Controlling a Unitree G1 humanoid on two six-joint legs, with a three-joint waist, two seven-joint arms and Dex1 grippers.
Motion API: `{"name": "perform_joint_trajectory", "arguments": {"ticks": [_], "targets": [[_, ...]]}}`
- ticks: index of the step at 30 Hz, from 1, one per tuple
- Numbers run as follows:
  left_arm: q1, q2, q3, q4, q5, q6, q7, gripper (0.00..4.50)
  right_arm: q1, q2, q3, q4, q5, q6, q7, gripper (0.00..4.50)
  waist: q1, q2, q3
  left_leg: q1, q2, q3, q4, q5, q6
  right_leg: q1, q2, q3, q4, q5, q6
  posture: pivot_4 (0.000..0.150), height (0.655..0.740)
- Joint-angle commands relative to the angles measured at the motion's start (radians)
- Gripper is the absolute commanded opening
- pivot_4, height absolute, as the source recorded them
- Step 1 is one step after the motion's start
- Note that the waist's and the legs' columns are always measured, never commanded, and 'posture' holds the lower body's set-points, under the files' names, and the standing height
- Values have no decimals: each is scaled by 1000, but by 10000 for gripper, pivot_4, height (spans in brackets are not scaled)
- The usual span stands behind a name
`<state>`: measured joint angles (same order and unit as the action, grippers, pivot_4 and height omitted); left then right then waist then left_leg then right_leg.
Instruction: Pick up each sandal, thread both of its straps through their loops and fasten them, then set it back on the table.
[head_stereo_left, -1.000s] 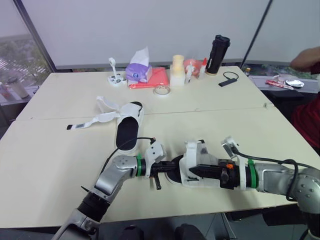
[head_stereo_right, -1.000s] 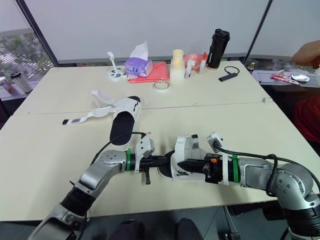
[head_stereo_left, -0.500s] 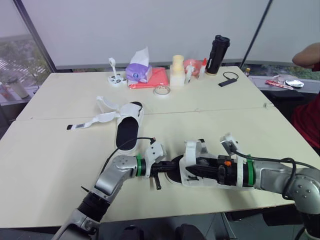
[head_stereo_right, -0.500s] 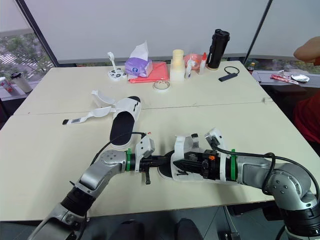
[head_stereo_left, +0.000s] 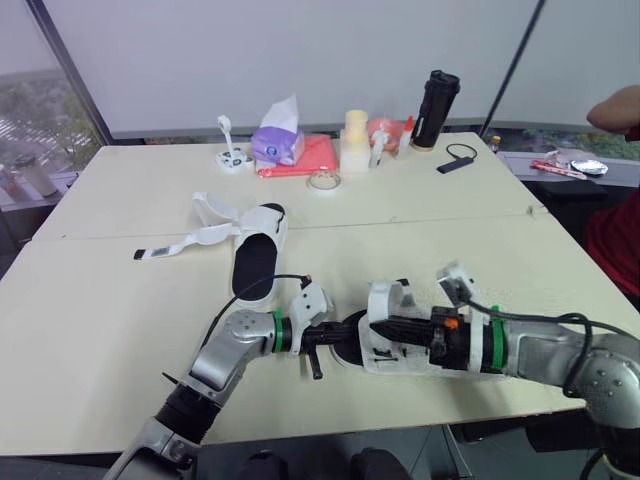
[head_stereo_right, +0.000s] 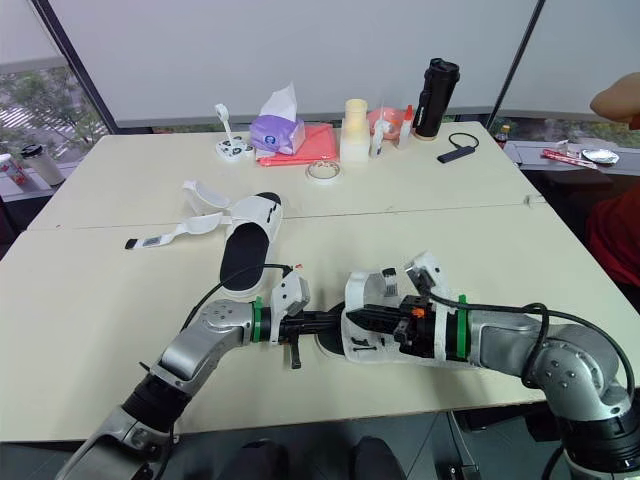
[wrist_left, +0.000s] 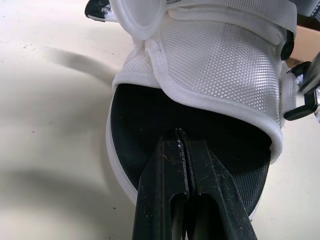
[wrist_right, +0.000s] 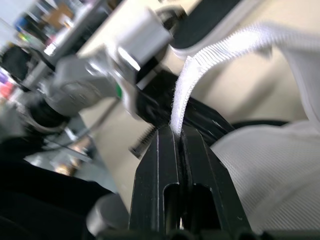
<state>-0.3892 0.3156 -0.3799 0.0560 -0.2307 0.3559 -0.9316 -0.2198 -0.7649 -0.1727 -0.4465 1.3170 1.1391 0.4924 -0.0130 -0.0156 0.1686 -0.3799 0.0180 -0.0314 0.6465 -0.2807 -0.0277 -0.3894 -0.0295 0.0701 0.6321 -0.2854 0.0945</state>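
The near sandal (head_stereo_left: 385, 335) lies at the front edge of the table (head_stereo_left: 120, 300), between both arms. The left gripper (wrist_left: 181, 137) has its fingers pressed together, the tip over the black insole (wrist_left: 150, 115). The right gripper (wrist_right: 176, 131) pinches the white strap (wrist_right: 200, 75). I judge this sandal light, firm below, with soft mesh (wrist_left: 220, 60) above. The strap looks limp, so it is better held close to its end. I can read no brand or writing on it.
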Motion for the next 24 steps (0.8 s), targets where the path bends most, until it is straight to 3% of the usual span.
{"name": "perform_joint_trajectory", "arguments": {"ticks": [1,11,19,24], "targets": [[45,28,-39,87,65,39,14,0,1,-31,-37,17,86,41,-16,197,0,0,0,0,0,0,0,0,0,0,0,0,0,0,0,1500,7400],[50,28,-37,86,65,40,16,0,37,-14,9,16,-33,6,-10,197,-1,0,0,0,0,0,0,0,0,0,0,0,0,0,0,1500,7400],[50,31,-37,89,66,39,14,0,-21,15,-36,62,90,28,-51,197,-1,0,0,0,0,0,0,0,0,0,0,0,0,0,0,1500,7400],[52,29,-36,87,65,40,16,0,17,11,3,37,22,15,-46,197,0,0,0,0,0,0,0,0,0,0,0,0,0,0,0,1500,7400]]}}
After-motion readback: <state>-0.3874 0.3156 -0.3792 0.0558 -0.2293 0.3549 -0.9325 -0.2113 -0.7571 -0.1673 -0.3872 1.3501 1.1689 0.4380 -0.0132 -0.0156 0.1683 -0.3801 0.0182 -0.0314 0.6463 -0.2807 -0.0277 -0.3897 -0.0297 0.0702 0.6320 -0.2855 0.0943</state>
